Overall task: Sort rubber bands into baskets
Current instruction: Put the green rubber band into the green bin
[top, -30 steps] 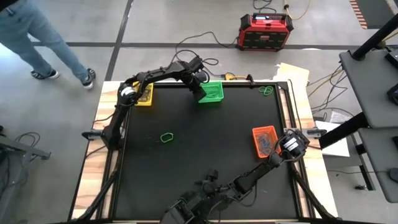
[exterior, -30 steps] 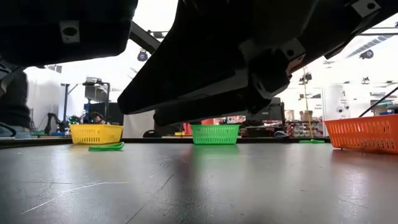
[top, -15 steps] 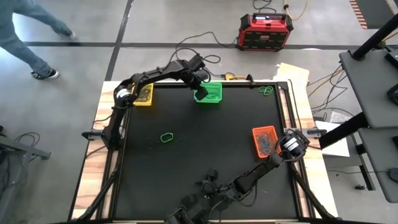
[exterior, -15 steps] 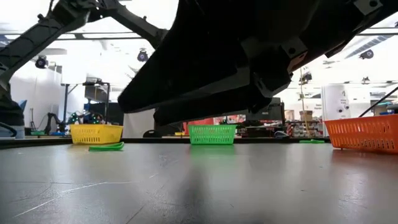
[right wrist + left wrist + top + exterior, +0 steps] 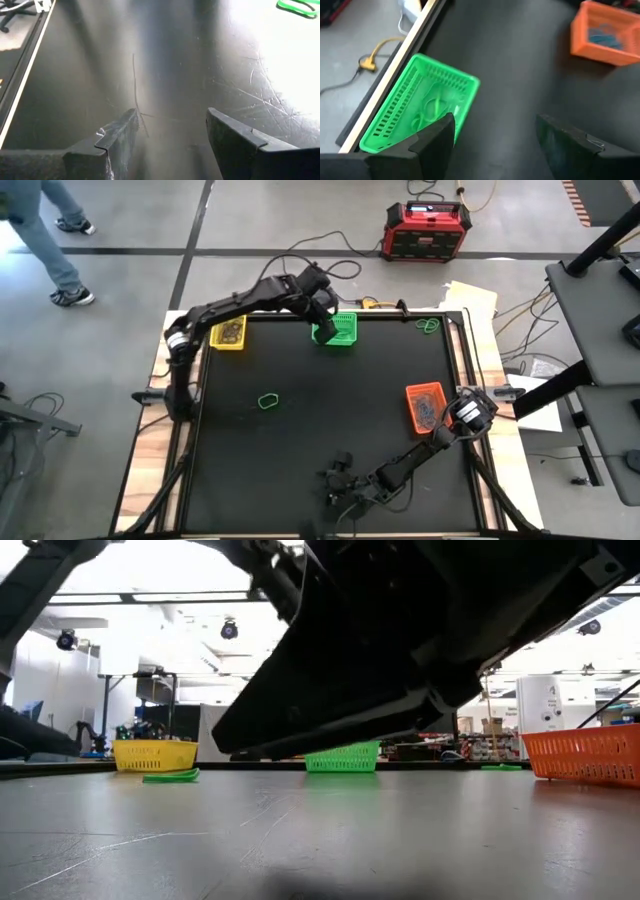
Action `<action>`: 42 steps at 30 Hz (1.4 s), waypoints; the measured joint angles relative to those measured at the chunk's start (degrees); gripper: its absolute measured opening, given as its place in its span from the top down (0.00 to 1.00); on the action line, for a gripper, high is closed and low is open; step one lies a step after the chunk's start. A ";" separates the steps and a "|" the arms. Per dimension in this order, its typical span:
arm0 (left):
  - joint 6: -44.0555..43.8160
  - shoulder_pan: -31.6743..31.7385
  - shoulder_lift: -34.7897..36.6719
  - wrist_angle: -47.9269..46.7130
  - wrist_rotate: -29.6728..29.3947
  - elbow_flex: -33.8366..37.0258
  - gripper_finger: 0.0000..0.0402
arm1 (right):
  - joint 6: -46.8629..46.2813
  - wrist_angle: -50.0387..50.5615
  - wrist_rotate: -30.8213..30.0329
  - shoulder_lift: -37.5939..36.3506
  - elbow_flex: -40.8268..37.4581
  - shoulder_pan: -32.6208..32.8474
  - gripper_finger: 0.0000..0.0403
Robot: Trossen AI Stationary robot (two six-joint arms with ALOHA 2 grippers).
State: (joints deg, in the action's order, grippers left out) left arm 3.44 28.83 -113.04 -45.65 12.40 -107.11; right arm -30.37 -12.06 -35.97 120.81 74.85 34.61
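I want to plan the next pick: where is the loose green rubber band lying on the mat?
In the high view the thin green rubber band loop lies alone on the black mat, left of centre, nearer than the yellow mesh basket and green mesh basket.

A red and black box with a handle sits on the grey floor beyond the far edge of the tabletop, with black cables trailing from it across the floor. A person in jeans stands at the upper left corner of the high view, well apart from the tabletop. Sheets of paper lie by the tabletop's far right corner, and a yellow plug rests on the floor.
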 joint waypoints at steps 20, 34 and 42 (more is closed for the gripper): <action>-6.93 -8.22 23.61 -10.48 -9.30 21.15 0.36 | 0.17 6.27 0.39 0.00 -0.09 1.01 0.44; -40.37 -46.28 44.54 29.10 -42.90 74.81 0.36 | 12.07 6.32 0.49 -0.55 2.36 0.83 0.44; -50.03 -53.03 40.78 39.93 -54.02 84.59 0.31 | 18.23 5.37 0.38 -0.55 7.31 -0.19 0.44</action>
State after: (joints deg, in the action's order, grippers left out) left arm -46.58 -24.20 -72.26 -5.72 -41.62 -22.52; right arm -12.14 -6.68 -35.59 120.26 82.15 34.42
